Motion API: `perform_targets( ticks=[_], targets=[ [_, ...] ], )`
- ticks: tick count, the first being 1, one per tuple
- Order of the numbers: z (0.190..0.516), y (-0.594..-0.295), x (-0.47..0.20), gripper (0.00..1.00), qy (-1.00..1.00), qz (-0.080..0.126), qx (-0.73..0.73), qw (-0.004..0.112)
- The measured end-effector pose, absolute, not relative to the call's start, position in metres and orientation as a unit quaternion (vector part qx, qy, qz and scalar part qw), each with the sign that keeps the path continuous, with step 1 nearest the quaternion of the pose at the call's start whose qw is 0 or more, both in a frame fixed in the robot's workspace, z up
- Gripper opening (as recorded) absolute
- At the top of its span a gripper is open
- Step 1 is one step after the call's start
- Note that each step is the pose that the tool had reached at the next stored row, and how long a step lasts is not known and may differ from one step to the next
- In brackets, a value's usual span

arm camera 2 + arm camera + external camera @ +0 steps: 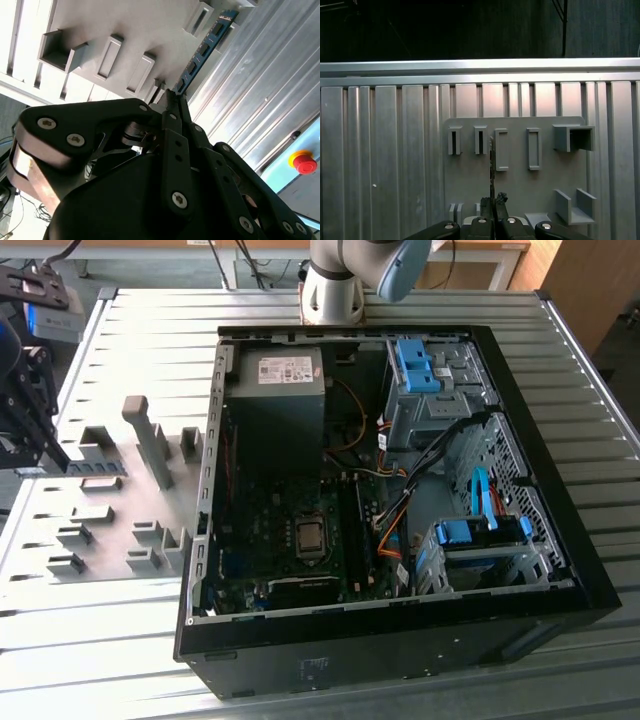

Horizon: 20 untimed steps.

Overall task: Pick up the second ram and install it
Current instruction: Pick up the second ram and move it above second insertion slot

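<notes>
Exterior view, from where I stand: the black gripper hangs at the far edge on the exterior view's left, over the grey holder plate with its raised slots and blocks. The second ram sticks out sideways from its tips, a thin bluish strip pointing towards the exterior view's right. It lies low over the plate, just in front of one of the grey blocks, and I cannot tell whether it is clear of the plate or touching it. In the second wrist view the fingers are drawn narrow and pinch one end of the stick. Its blue board and row of dark chips run away from the claw along the edge of the plate, beside the ribbed metal table. A red button sits off at the table's side. In the first wrist view the stick is seen edge-on, a dark line rising from between the closed fingertips and crossing the plate between two of its slots. The open computer case lies well apart from the gripper, towards the exterior view's right, with its motherboard facing up.
</notes>
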<state>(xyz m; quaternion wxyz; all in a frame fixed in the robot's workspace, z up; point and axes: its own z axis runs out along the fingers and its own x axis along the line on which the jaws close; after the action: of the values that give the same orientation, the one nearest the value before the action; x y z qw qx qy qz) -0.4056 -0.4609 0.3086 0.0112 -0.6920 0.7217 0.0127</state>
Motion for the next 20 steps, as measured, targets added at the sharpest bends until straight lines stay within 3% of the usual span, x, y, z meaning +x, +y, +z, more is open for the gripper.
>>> perform_targets(
  ticks=[20],
  targets=[
    [0.3170, -0.4609, -0.4056, 0.13, 0.722, 0.013, -0.692, 0.011]
  ],
)
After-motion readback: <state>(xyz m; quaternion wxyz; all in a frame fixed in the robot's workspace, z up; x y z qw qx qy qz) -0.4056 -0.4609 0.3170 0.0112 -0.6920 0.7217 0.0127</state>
